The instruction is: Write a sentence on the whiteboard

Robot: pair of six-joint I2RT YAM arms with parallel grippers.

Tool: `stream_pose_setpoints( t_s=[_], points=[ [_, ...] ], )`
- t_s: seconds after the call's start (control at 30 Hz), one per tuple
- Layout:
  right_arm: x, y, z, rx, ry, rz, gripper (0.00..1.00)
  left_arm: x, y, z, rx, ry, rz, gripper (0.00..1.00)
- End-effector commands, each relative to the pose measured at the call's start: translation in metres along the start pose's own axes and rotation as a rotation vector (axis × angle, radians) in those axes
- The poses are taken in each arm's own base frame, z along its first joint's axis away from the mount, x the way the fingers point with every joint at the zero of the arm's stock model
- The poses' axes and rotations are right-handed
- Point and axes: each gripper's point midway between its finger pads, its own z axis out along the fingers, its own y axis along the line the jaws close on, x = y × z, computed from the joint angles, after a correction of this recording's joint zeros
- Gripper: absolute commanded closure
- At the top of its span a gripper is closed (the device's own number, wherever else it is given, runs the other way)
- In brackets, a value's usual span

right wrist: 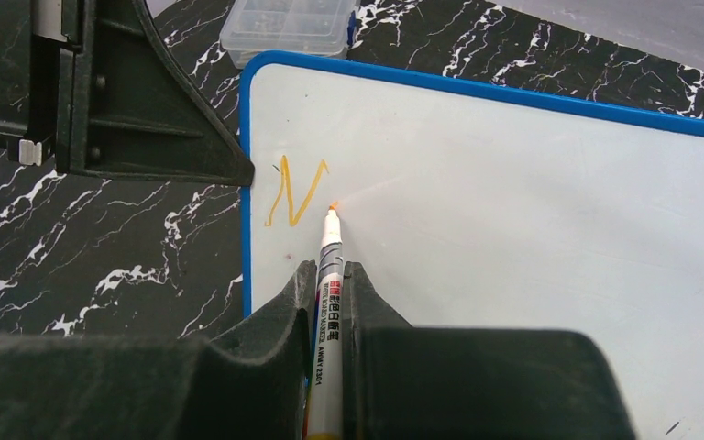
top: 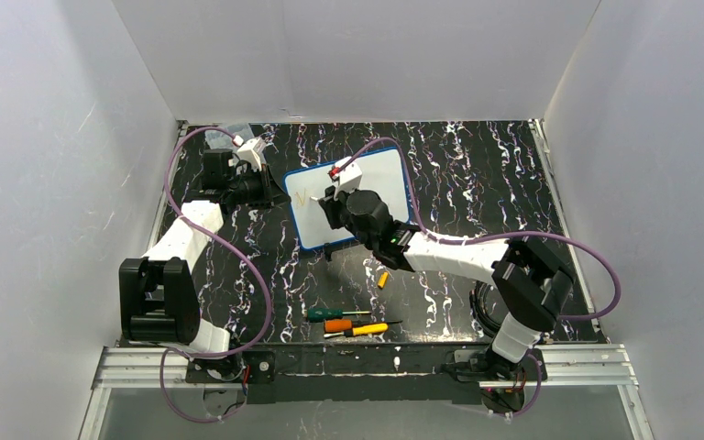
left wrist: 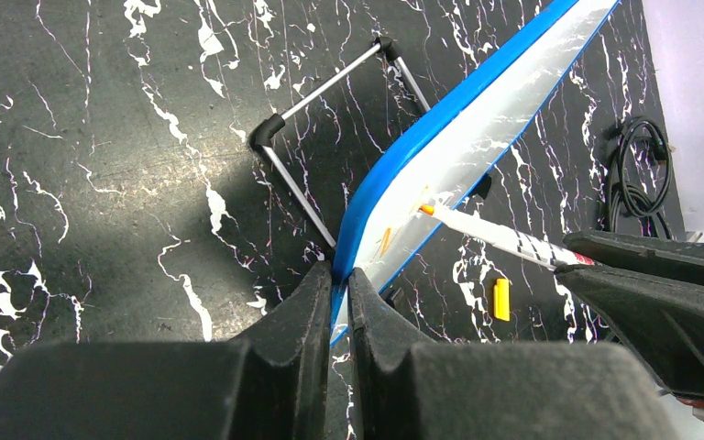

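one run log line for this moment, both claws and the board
left claw: shut on whiteboard edge | right claw: shut on marker | marker tip: at board, right of orange N | progress: one letter written

One orange letter [right wrist: 290, 192], "N", stands on the whiteboard [right wrist: 513, 229]; black print on the marker [right wrist: 329, 266] is too small to read.

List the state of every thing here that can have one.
whiteboard: propped tilted on its stand, nearly blank.
sentence: only an orange "N" written.
marker: uncapped, tip at the board right of the N.
left claw: shut on the whiteboard's blue edge.
right claw: shut on the marker.
clear box: lid looks closed.
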Motion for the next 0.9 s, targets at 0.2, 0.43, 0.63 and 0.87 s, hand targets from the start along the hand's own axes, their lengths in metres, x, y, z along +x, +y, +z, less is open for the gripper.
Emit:
stream_pose_setpoints(
  t_s=[0.2,0.43,0.63,0.87],
  points=[
    [-0.007,-0.012,-0.006,0.061,-0.029,0.002,0.99,-0.008,-0.017,-0.011,0.033,-0.024,0.033,1.00],
    [-0.012,-0.018,-0.008,0.095,-0.045,0.005,0.99,-0.008,-0.017,-0.011,0.034,-0.024,0.034,1.00],
    [-0.024,-0.019,-0.006,0.110,-0.078,0.007,0.99,-0.008,-0.017,-0.011,0.035,-0.025,0.034,1.00],
    [-0.036,-0.019,-0.004,0.117,-0.109,0.003,0.99,-0.009,-0.018,-0.011,0.036,-0.025,0.033,1.00]
  ],
)
